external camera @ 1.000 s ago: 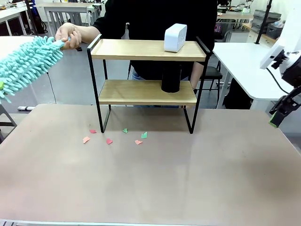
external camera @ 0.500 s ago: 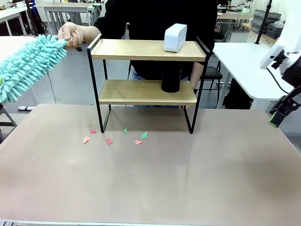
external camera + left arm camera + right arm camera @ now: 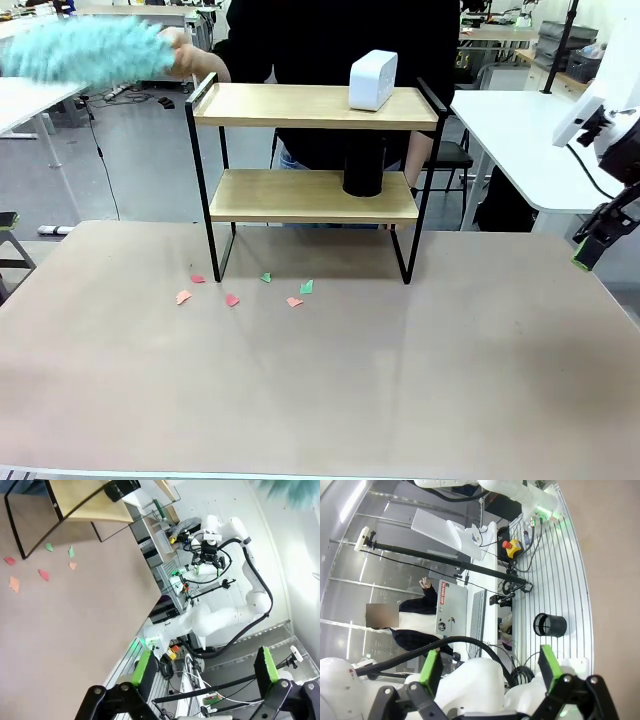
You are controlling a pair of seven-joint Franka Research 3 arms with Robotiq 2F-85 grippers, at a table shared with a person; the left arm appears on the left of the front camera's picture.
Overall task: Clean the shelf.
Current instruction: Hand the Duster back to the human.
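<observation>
While the left gripper (image 3: 202, 672) is standing open and empty after letting go, the person's hand (image 3: 185, 55) is carrying the duster (image 3: 85, 50) away, leaving the shelf (image 3: 310, 150) swept at the tabletop's (image 3: 320, 380) far edge, right gripper (image 3: 487, 670) open too

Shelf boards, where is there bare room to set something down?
The top board is bare left of the white box. The lower board is bare left of the black cup. Both right ends are crowded.
</observation>
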